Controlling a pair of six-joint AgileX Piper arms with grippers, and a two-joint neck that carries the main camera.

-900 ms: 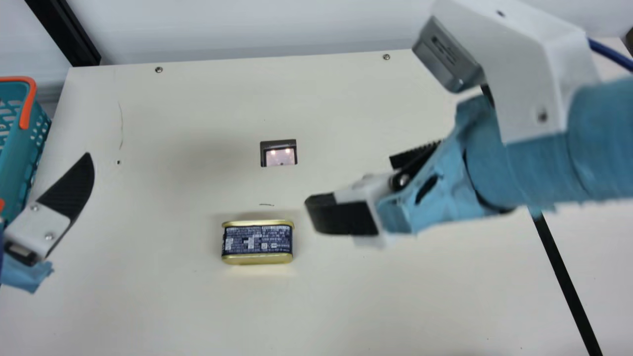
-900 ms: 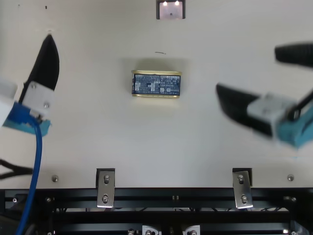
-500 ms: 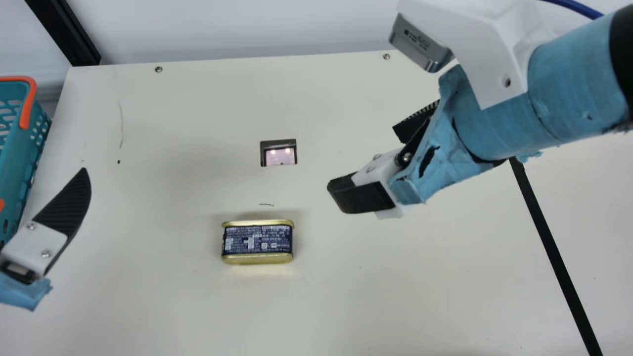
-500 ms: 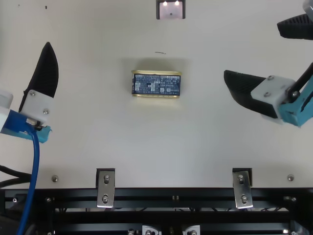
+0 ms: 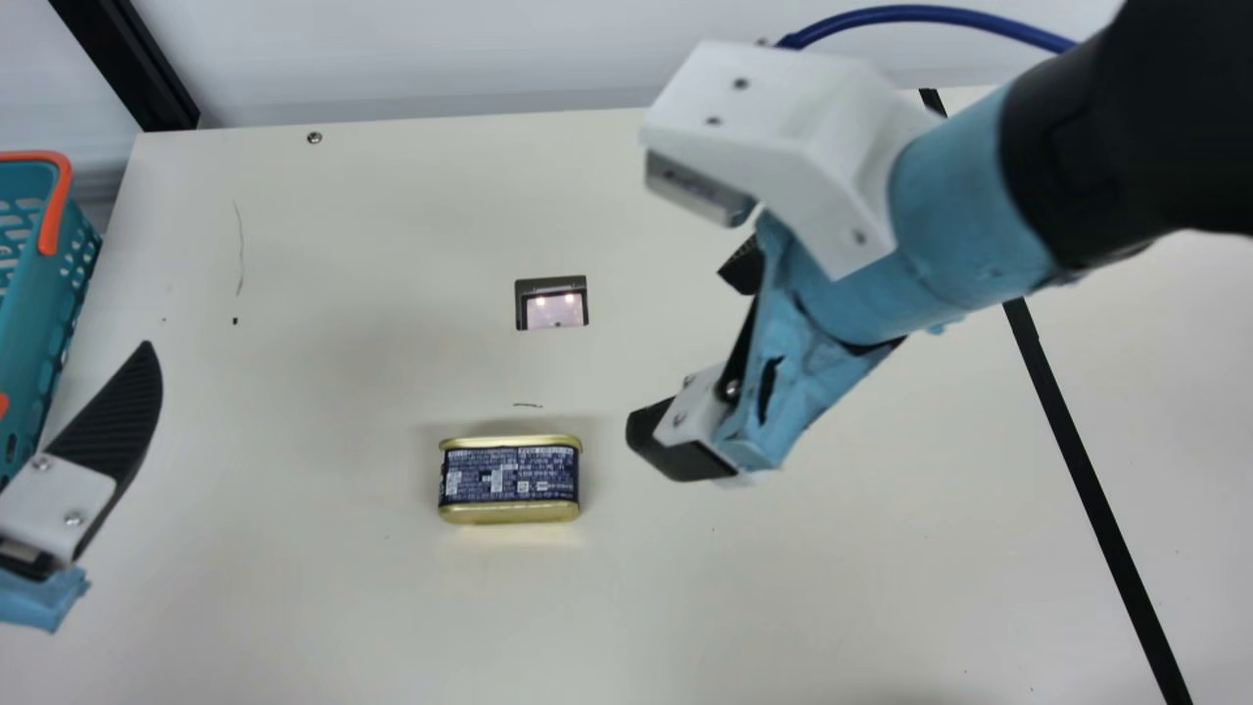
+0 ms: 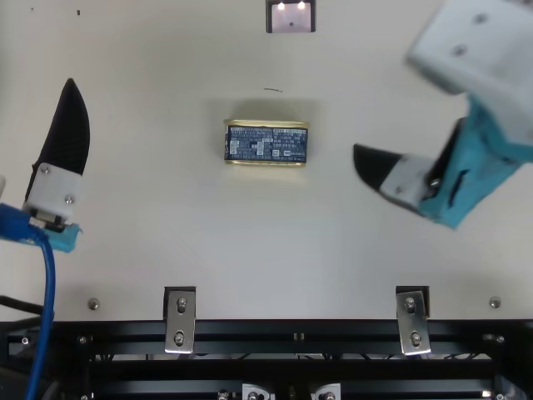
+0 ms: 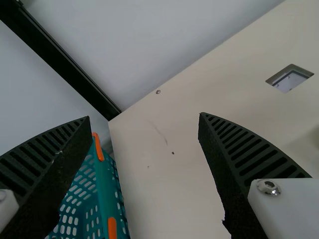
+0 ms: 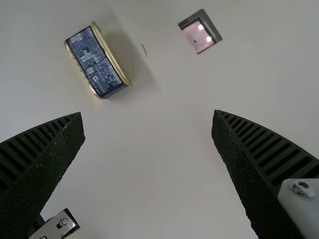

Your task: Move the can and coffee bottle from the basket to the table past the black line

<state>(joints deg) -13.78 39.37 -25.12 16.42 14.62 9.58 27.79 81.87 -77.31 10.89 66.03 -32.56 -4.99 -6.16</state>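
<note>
The gold-rimmed can with a dark blue label [image 5: 509, 480] lies on its side on the table in the main view, also in the top view [image 6: 266, 143] and right wrist view [image 8: 94, 62]. My right gripper [image 5: 685, 348] is held above the table to the can's right, apart from it; in its wrist view the gripper [image 8: 148, 112] is open with nothing between its fingers. At the far left, my left gripper [image 5: 116, 411] is over the table near the basket [image 5: 47, 294]. Its wrist view has the gripper [image 7: 144, 117] open and empty, the basket's rim [image 7: 105, 194] beyond one finger.
The black line [image 5: 1087, 470] runs down the table's right part, partly behind my right arm. A recessed square fitting [image 5: 553, 304] sits in the table beyond the can. Metal brackets [image 6: 180, 320] and a black rail [image 6: 291, 330] line the near edge.
My right gripper first drew back from the can's side, then came left and nearer to it as the arm swung inward. The left gripper shifted slightly left and nearer the front edge.
</note>
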